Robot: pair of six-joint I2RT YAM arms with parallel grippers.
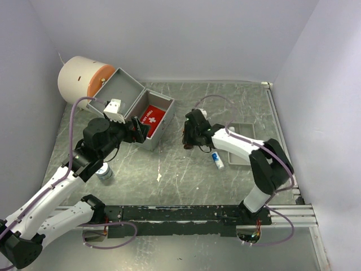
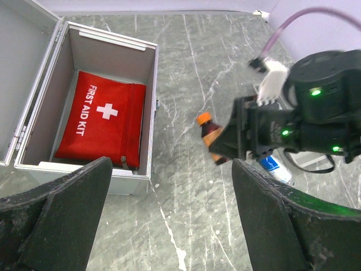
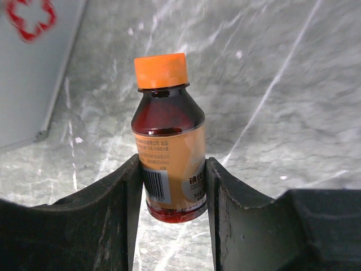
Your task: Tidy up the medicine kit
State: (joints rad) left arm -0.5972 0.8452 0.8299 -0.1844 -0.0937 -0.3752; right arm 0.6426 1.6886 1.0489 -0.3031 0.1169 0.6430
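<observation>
A small white jar (image 1: 104, 171) stands beside the left arm, and a white tube (image 1: 218, 161) lies to the right. Farther out, the left gripper (image 1: 137, 130) hovers empty, its fingers wide apart, at the open gray box (image 2: 152, 113) that holds a red first-aid pouch (image 2: 104, 121). Just right of the box, the right gripper (image 3: 172, 169) is clamped on a brown bottle (image 3: 163, 113) with an orange cap. A tray (image 1: 245, 132) sits beyond.
</observation>
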